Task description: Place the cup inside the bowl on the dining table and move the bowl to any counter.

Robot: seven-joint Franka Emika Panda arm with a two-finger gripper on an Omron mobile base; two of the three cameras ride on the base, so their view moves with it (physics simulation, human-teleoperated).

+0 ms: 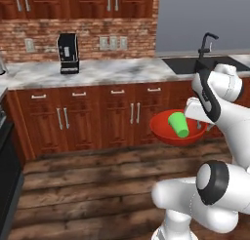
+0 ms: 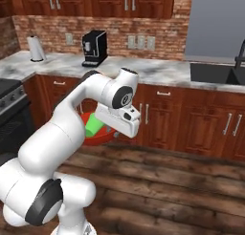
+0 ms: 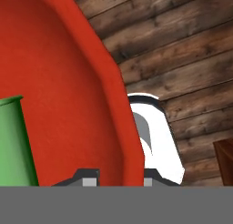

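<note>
the gripper (image 3: 116, 180) is clamped on the rim of the bowl (image 1: 168, 131), one finger on each side of the wall, so the cup (image 1: 178, 124) rides inside it, leaning. the bent arm holds the load in the air above the wood floor (image 1: 88, 185). beyond lies the counter (image 1: 112, 70) with its coffee machine (image 1: 68, 53), likely the drop-off.

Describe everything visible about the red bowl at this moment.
The bowl is wide, shallow, glossy plain red, like smooth plastic or glazed ceramic. It is off any surface, carried in the air above the wood floor in front of the cabinets, tilted slightly. The gripper pinches its rim, one fingertip inside and one outside. The green cup lies tipped inside it.
</note>
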